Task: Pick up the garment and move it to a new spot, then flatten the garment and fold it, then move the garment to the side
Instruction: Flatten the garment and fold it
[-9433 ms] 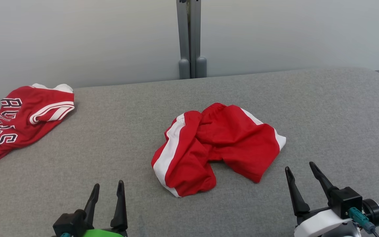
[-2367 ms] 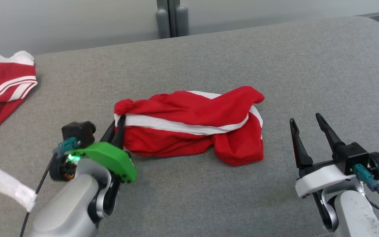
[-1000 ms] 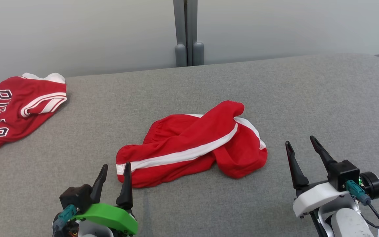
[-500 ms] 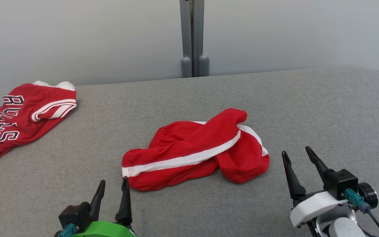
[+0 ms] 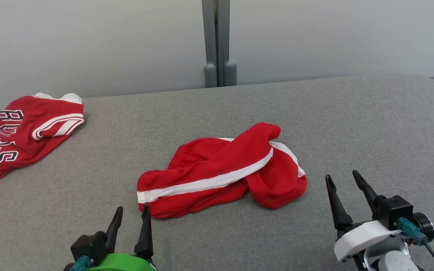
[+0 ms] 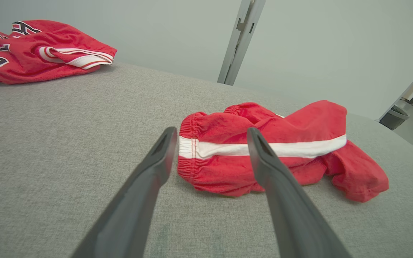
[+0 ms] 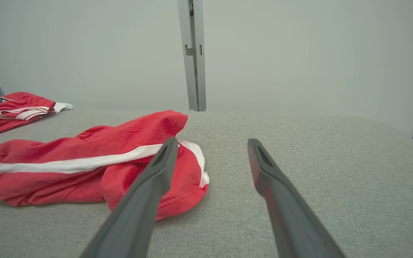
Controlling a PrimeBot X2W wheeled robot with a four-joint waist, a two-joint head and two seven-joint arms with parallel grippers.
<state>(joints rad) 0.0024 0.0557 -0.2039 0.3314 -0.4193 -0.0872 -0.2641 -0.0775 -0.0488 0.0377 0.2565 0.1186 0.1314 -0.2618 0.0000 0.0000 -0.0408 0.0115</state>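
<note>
Red shorts with a white side stripe (image 5: 220, 171) lie crumpled in the middle of the grey padded table (image 5: 371, 124), stretched from lower left to upper right. My left gripper (image 5: 132, 212) stands open just short of their left end, nothing between its fingers; the left wrist view has that waistband end of the shorts (image 6: 228, 157) right ahead of the left gripper (image 6: 210, 134). To the right of the shorts my right gripper (image 5: 343, 178) is open and holds nothing. In the right wrist view the shorts (image 7: 84, 161) lie ahead and to the left of the right gripper (image 7: 212, 143).
A red jersey with black and white lettering (image 5: 28, 131) lies bunched at the table's far left edge. A grey upright post (image 5: 217, 41) stands behind the table against a pale wall. Bare grey table surface stretches to the right of the shorts.
The left gripper pulled the shorts' left end toward me, let go and drew back open. Over the last second the shorts lie still; the camera has shifted. The right arm barely moved.
</note>
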